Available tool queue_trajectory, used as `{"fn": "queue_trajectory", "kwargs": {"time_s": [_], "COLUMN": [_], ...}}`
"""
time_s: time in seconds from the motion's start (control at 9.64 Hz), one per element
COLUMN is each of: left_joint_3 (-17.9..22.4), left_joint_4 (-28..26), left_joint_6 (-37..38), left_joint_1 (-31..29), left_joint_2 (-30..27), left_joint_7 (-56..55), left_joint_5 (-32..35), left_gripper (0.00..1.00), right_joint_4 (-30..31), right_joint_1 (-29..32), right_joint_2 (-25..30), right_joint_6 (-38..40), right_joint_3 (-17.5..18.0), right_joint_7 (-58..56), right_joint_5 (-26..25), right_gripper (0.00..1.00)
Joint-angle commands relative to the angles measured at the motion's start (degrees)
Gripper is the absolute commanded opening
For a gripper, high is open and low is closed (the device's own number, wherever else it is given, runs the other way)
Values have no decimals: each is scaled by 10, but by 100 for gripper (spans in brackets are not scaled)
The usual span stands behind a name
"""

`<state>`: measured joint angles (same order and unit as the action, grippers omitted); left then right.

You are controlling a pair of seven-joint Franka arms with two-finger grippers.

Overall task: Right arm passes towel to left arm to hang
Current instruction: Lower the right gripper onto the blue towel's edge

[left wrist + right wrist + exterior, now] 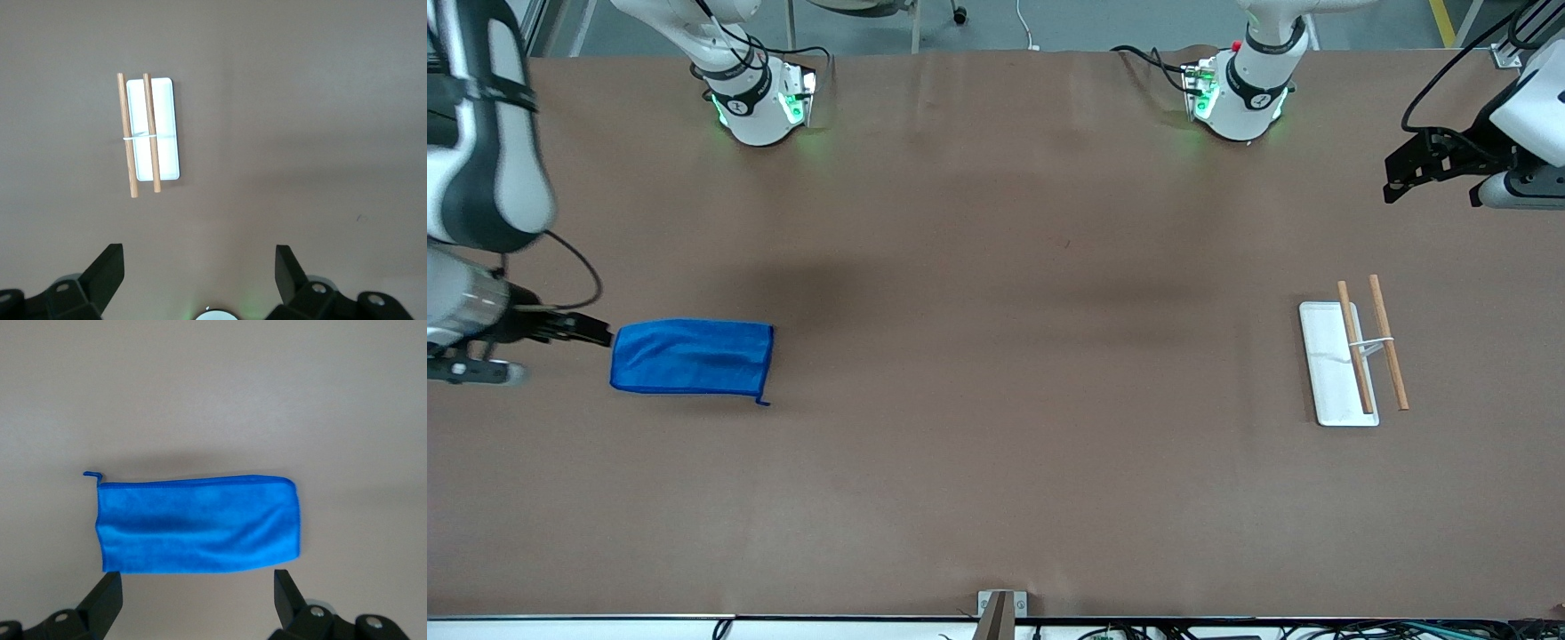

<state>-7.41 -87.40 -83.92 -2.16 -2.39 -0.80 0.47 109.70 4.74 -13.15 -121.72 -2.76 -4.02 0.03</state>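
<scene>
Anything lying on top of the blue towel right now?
Nothing: the towel lies flat on the table, top bare, loop sticking out at one corner. Whatever is beneath it stays hidden.

A brown table [996, 267] fills the frame under soft, even light; grey floor [978, 22] with a yellow stripe [1441, 20] runs along the top edge.

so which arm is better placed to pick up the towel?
Right. The right gripper hangs open beside the towel at its end of the table. The left gripper, also open, is over bare table by the rack.
</scene>
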Motion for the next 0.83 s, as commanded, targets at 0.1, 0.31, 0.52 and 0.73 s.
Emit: {"fn": "queue_trajectory", "kwargs": {"time_s": [0.1,0.31,0.52,0.73], "left_joint_3": [-1,-19,-30,-33], "left_joint_4": [32,17,3,-2], "left_joint_6": [8,8,10,13], "left_joint_1": [3,8,6,7], "left_joint_2": [37,32,30,32], "left_joint_7": [13,11,11,4], "left_joint_5": [0,-13,-14,-12], "left_gripper": [100,100,100,100], "right_joint_4": [173,183,206,206], "right_joint_1": [-9,-8,-4,-4], "right_joint_2": [-28,-70,-96,-106], "right_joint_6": [-228,-268,-318,-319], "right_joint_3": [-1,-1,-1,-2], "right_joint_7": [-6,-7,-7,-9], "right_joint_5": [-2,-6,-6,-6], "right_gripper": [100,100,100,100]}}
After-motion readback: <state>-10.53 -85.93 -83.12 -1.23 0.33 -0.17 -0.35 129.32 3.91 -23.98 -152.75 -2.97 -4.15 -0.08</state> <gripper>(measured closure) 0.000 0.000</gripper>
